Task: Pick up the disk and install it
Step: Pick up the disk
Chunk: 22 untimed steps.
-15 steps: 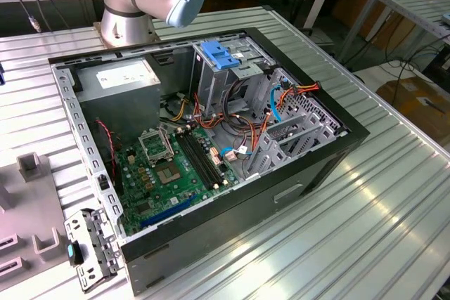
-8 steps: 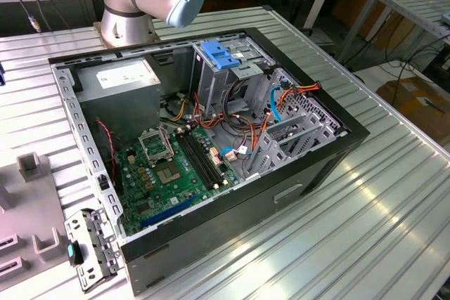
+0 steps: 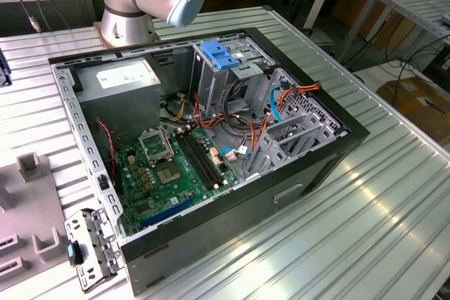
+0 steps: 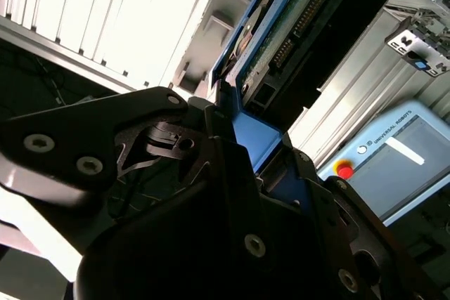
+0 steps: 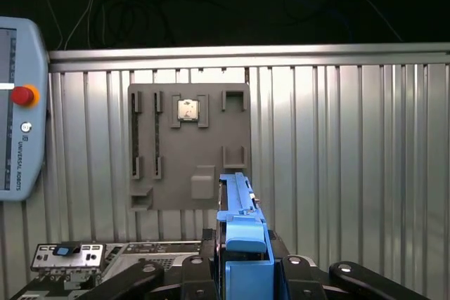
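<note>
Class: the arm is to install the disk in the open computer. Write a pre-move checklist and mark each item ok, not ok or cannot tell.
1. Grip on the disk: ok. Its blue rail sits between the fingers of the gripper.
2. Disk clear of the grey fixture plate: cannot tell.
3. Computer case open: ok, its interior is exposed.
4. Drive cage free: cannot tell. A light-blue bracket sits on it.
5. Approach free of loose cables: not ok, they lie beside the cage.
</note>
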### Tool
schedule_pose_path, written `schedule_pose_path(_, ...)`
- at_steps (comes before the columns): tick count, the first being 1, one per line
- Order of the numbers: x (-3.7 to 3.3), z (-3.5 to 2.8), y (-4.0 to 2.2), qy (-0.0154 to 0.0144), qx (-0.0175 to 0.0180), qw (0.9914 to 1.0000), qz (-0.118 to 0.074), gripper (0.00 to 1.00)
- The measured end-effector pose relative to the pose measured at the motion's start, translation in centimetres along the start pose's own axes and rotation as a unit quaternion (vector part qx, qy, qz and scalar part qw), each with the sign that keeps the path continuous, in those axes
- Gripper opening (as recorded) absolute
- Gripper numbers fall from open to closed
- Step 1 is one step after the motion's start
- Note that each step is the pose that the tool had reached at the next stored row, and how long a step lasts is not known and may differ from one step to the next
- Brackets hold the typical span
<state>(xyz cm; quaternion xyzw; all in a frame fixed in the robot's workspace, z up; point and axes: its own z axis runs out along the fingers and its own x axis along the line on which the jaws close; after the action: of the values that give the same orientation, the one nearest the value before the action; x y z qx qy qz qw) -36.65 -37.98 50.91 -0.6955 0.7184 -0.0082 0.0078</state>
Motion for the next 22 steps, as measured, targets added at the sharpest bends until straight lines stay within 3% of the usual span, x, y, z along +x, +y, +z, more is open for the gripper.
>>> schedule_pose_path(9,-0.1,0.07,-3.04,0.0,0.0,1.0,0.0,0.37)
schedule_pose_path(15,-0.13,0.09,-4.03,0.0,0.0,1.0,0.0,0.37)
schedule_pose_path(22,-0.18,0.13,-5.6,0.0,-0.0001,1.0,0.0,0.37)
